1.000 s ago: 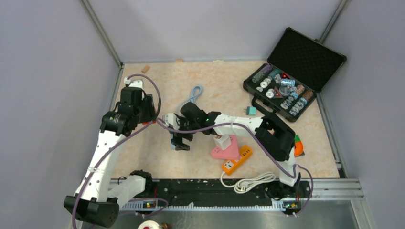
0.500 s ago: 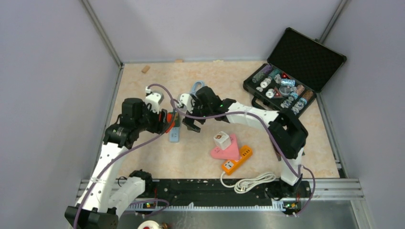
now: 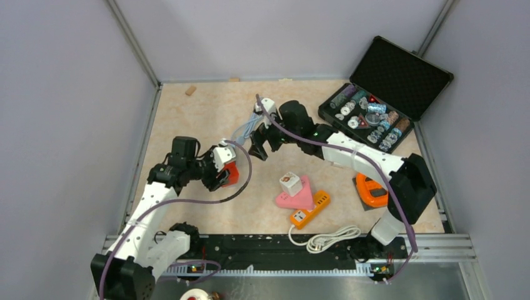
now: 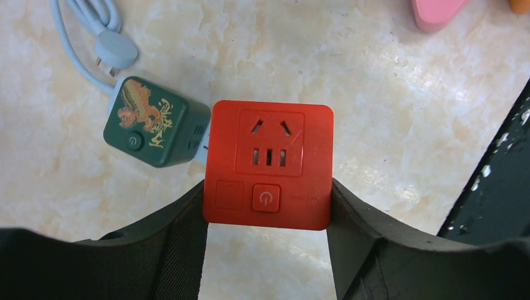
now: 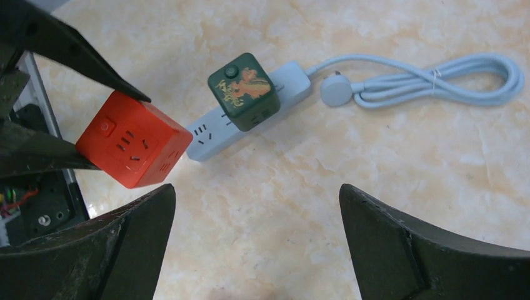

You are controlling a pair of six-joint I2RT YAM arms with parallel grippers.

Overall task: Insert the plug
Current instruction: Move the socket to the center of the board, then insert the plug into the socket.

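Red cube socket (image 4: 269,164) (three-pin face and power button toward the wrist camera) is clamped in the left gripper (image 4: 267,206), over the counter (image 5: 387,162) just beside the pale blue power strip (image 5: 206,134). A green cube (image 5: 244,90) sits plugged on that strip, and the right gripper (image 5: 256,209) hangs wide open above. Since a second ago, the right arm has swung farther back and the left has moved in toward centre.
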